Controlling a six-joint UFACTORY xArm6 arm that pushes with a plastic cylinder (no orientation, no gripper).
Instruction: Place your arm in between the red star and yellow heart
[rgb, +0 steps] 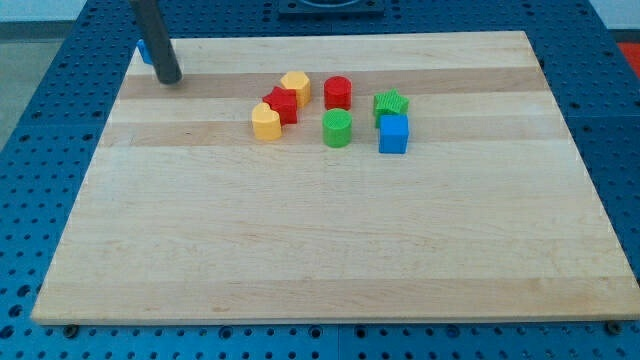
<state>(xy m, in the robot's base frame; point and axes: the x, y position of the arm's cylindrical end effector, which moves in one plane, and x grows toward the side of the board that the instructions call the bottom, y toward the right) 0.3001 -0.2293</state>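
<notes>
The red star sits near the board's top middle. The yellow heart touches it on its lower left. A yellow hexagon touches the star on its upper right. My tip rests on the board near the top left corner, well to the left of these blocks and apart from them. The rod rises out of the view's top.
A red cylinder, green cylinder, green star and blue cube lie to the right of the star. A blue block peeks out behind the rod at the top left corner of the wooden board.
</notes>
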